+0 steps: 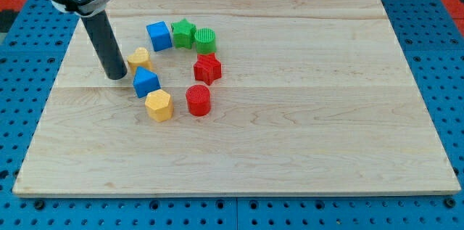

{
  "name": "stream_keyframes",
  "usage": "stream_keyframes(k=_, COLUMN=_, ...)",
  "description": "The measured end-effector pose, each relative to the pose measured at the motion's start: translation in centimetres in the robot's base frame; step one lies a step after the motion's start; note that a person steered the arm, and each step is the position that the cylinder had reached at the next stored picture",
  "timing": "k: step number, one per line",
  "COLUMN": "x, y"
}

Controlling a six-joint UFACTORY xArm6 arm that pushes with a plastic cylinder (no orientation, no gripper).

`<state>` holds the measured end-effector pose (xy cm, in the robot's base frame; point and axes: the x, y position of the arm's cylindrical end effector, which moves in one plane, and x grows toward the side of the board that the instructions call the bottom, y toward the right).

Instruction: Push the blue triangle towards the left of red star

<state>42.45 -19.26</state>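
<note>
The blue triangle (146,83) lies on the wooden board (304,114), left of centre. The red star (207,68) sits to its right and slightly higher, with a gap between them. My tip (115,77) rests on the board just left of the blue triangle, a short way apart from it. It is also just left of and below the yellow heart (139,58).
A blue cube (159,35), a green star (183,33) and a green cylinder (205,40) form a row above. A yellow hexagon (159,104) lies just below the blue triangle. A red cylinder (198,100) lies below the red star.
</note>
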Motion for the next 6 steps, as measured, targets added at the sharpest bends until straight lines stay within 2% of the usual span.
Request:
stream_keyframes(k=1, x=2.1, y=3.1)
stream_keyframes(k=2, x=1.5, y=7.0)
stream_keyframes(k=6, x=-0.2, y=5.8)
